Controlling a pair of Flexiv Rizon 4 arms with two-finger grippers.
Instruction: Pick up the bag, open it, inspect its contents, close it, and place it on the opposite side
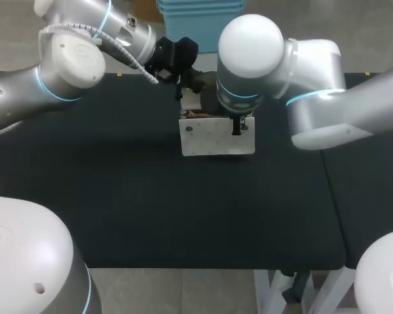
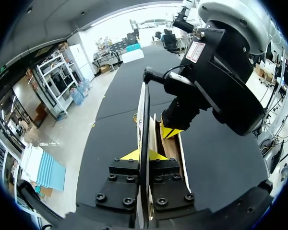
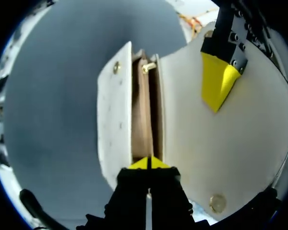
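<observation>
Bag [image 1: 216, 139], white, is at the back middle of the dark table [image 1: 118, 209], held between both arms. Its flap [image 3: 230, 143] is folded open and its mouth gapes, showing a brown lining [image 3: 143, 115]; I cannot tell whether anything lies inside. The left gripper [image 2: 137, 155] is clamped on the flap's thin edge. The right gripper [image 3: 148, 164] is pinched tight on a wall at the mouth. By my reading, 2 steps are done, picking up and opening, and inspection is in hand. 2 remain: closing the bag and setting it on the opposite side.
</observation>
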